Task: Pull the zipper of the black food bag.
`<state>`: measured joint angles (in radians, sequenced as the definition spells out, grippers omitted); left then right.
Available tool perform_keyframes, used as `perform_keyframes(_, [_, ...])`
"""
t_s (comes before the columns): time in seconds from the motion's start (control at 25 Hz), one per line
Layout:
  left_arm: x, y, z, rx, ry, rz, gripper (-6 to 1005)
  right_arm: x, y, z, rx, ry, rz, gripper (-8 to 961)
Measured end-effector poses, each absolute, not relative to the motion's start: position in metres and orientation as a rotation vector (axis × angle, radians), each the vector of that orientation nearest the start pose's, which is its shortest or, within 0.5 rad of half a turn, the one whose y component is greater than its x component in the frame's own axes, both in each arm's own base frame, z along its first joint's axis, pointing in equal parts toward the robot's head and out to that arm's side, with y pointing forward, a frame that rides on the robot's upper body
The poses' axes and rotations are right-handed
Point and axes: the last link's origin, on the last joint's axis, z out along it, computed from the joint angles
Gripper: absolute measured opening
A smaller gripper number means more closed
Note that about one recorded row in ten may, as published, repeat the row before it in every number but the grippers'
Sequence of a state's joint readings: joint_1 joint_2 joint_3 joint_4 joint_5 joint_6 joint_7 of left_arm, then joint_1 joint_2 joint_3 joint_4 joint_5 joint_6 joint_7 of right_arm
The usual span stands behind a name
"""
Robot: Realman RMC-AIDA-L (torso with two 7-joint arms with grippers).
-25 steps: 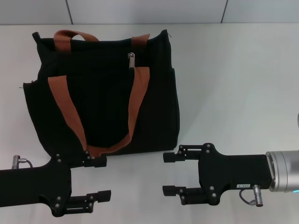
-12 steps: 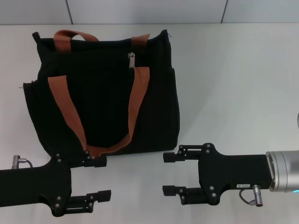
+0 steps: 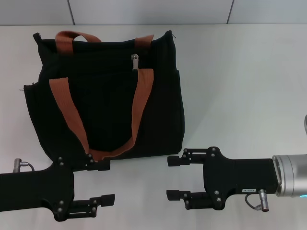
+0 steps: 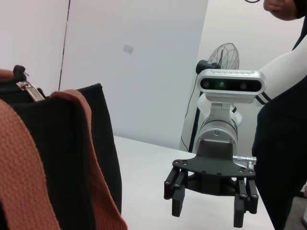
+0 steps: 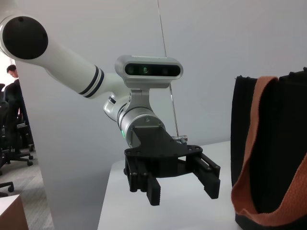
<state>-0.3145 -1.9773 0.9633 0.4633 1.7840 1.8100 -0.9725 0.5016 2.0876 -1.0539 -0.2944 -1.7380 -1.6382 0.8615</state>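
The black food bag (image 3: 108,100) lies on the white table at the left centre, with two orange-brown handles (image 3: 141,103). The silver zipper pull (image 3: 135,61) sits on the zip line near the bag's upper right; it also shows in the left wrist view (image 4: 26,90). My left gripper (image 3: 112,181) is open, low at the bag's near edge, with one finger by the handle loop. My right gripper (image 3: 168,177) is open and empty, just right of the bag's near corner and facing the left gripper. The left wrist view shows the right gripper (image 4: 207,218). The right wrist view shows the left gripper (image 5: 184,197) and the bag (image 5: 278,143).
The white table (image 3: 240,86) stretches to the right of the bag, with a grey wall behind it. A person (image 4: 283,143) stands beside the robot in the left wrist view. A fan (image 4: 225,57) stands farther back.
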Motion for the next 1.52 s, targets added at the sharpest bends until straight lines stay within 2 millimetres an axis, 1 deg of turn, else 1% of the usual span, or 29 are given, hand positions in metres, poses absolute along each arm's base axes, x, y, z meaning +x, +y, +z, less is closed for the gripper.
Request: perform_keyframes(1.52, [-0.3046,0.2279,-0.0020,-2.908,-0.354,-0.903,709,0.2506,0.2551,-0.0758,-2.968,0.235,0.962,680])
